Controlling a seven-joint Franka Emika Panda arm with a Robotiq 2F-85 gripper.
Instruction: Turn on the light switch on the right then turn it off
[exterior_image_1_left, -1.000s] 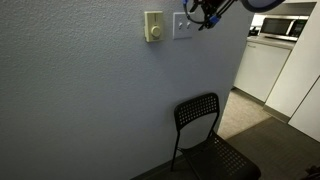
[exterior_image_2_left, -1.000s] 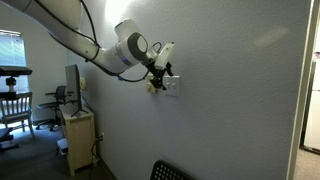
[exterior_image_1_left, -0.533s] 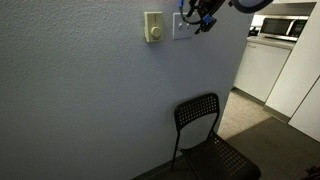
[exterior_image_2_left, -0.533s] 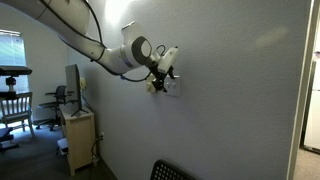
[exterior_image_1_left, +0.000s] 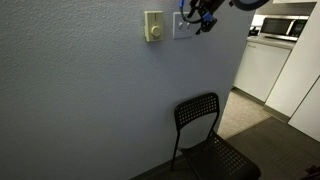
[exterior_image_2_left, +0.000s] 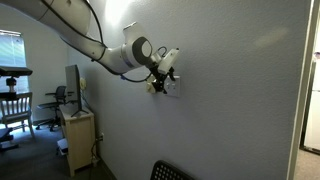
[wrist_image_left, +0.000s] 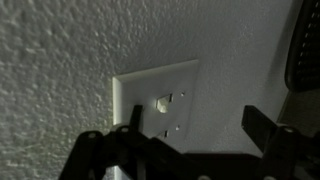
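Light switch (exterior_image_1_left: 182, 31): white, nearly square plate flat on the wall, the right-hand one of two plates. It lies straight ahead of the tool, at much the same height.
Tool (exterior_image_1_left: 200, 18): fingers (wrist_image_left: 268, 135) spread wide, nothing held. In both exterior views it is right at the plate and overlaps its upper corner. Whether it touches cannot be told.
Toggles (wrist_image_left: 162, 102): two, small and pale, side by side, one on each side of the plate's centre. The wrist view shows one in the gap between the two dark fingers, nearer one than the other. Whether it is flipped up or down cannot be told.
Deciding relation: that toggle is in front of the tool and a little off its midline. Its throw probably runs up and down the plate, so a sideways correction and then a fingertip nudge along that line looks called for, not a grasp.
Arm (exterior_image_2_left: 95, 45): the only one. It comes in along the wall from the side away from the kitchen.
Cream plate (exterior_image_1_left: 153, 26): narrower, with a round knob, just beside the switch on the side the tool comes from.
Surface (exterior_image_1_left: 80, 100): pale textured wall, upright and otherwise bare.
Room: a black chair (exterior_image_1_left: 205, 135) stands on the floor below the switch. A kitchen with a microwave (exterior_image_1_left: 283, 28) opens past the wall's corner, and a desk (exterior_image_2_left: 78, 135) stands well apart.
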